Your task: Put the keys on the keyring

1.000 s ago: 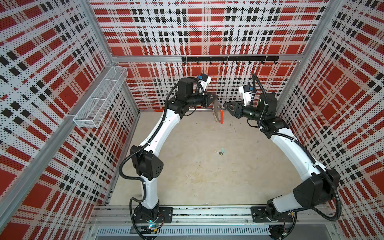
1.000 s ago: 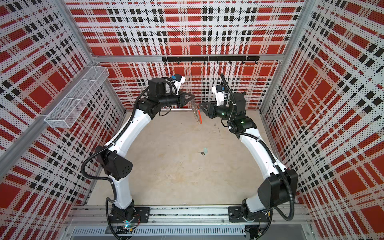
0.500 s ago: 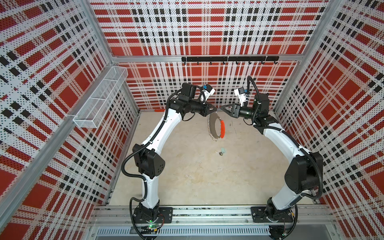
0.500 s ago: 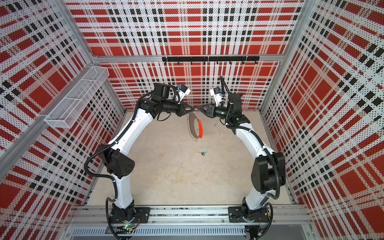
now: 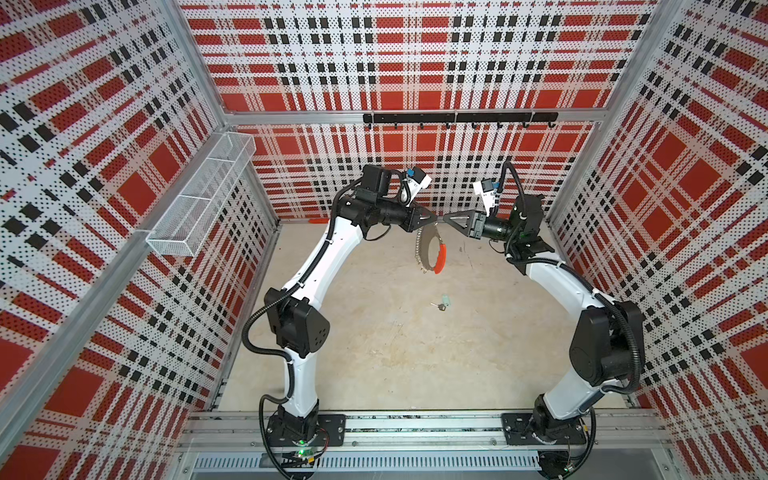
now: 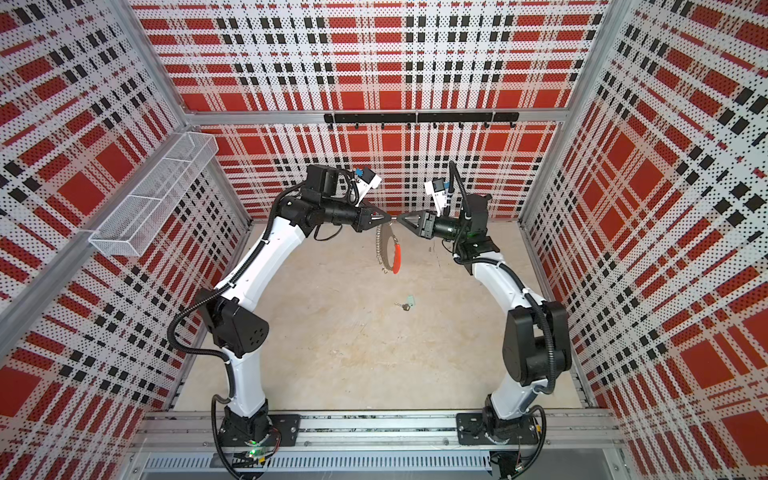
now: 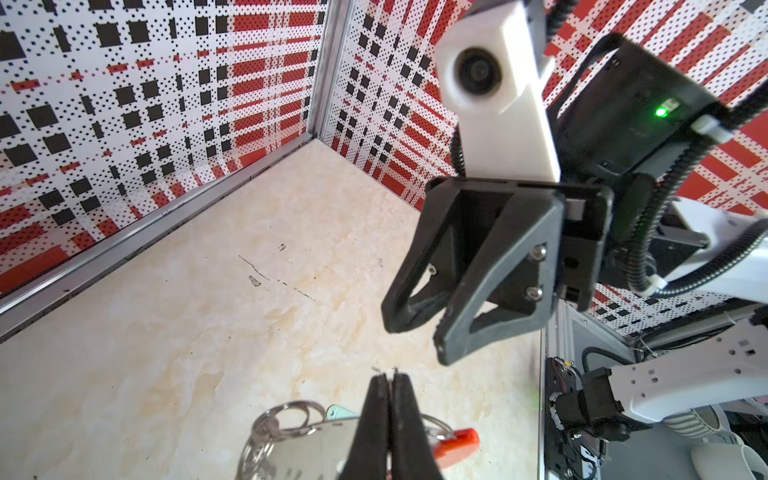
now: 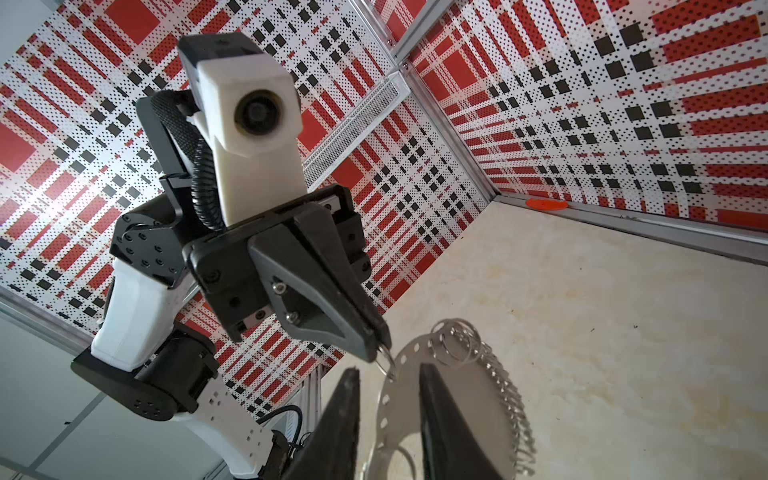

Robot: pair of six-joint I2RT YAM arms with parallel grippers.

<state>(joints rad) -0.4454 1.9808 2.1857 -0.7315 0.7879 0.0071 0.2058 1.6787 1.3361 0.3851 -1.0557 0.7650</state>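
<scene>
Left gripper (image 5: 433, 217) is squeezed shut. It pinches one of the small wire clips (image 8: 457, 338) on the rim of the keyring (image 5: 421, 249). The keyring hangs in the air just under the tips, turned almost on its edge in both top views. Its orange arc (image 5: 441, 257) is on the side toward the right arm.

Right next to it, the right gripper (image 5: 445, 218) points at it, tip to tip. Its jaws stand a little apart. In the right wrist view the grey rim of the keyring sits between its two fingers (image 8: 440, 399). I cannot tell if they touch it.

Lower down, the keys (image 5: 441, 304) lie on the pale floor (image 5: 395, 353). They are well apart from both grippers, and nothing holds them. The little green tag (image 5: 446, 299) lies right beside the tiny key.

Farther back, a small orange strip (image 5: 316, 221) lies at the foot of the back wall, behind the left arm. A white mesh basket (image 5: 199, 199) hangs on the left wall. A black hook rail (image 5: 457, 117) runs along the back wall, above both arms.
</scene>
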